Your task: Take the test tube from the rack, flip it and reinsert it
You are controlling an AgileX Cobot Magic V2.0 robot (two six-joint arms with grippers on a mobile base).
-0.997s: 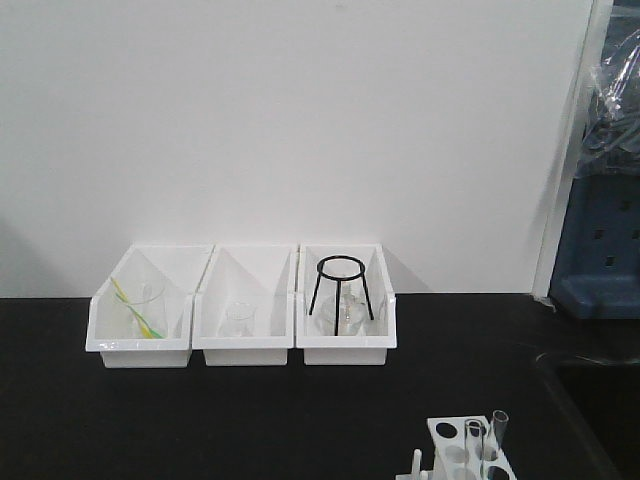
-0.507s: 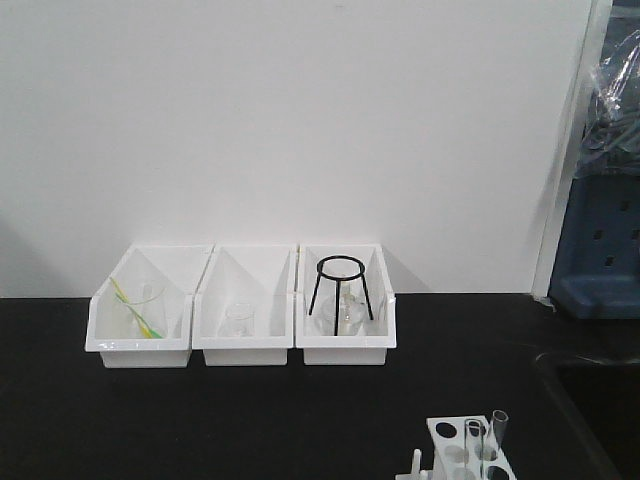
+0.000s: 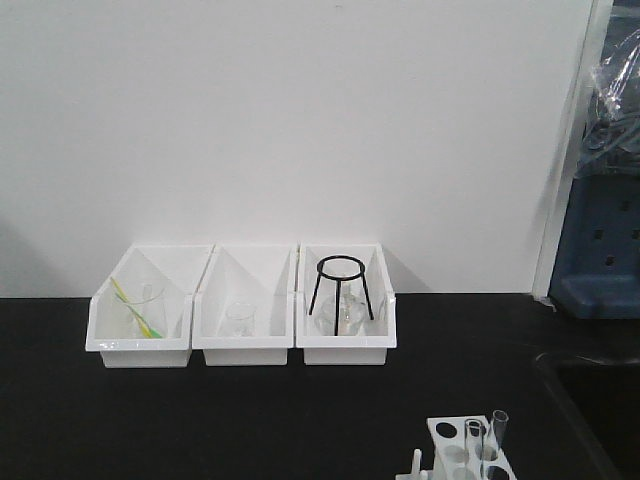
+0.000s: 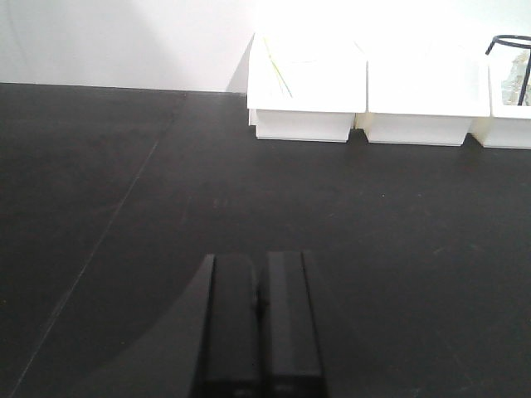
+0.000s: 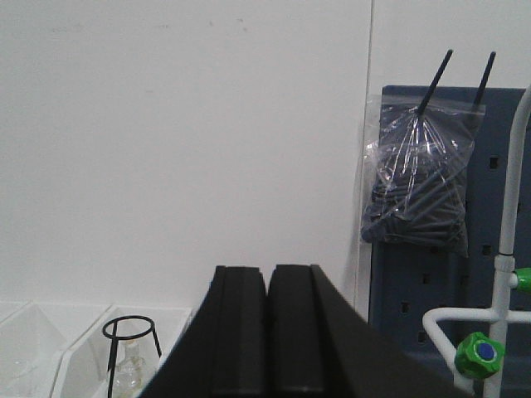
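The small white rack (image 3: 448, 432) stands at the front view's bottom edge, right of centre, on the black table. Two clear test tubes stand upright in it side by side, one (image 3: 473, 440) on the left and one (image 3: 498, 428) on the right. Neither gripper shows in the front view. In the left wrist view my left gripper (image 4: 260, 269) is shut and empty, low over bare black table, far from the rack. In the right wrist view my right gripper (image 5: 267, 278) is shut and empty, raised and facing the white wall.
Three white bins (image 3: 243, 330) stand in a row at the back by the wall: the left one holds a beaker with yellow-green sticks (image 3: 140, 310), the right one a black wire tripod (image 3: 341, 285) over a flask. A blue pegboard (image 3: 598, 250) is at the right.
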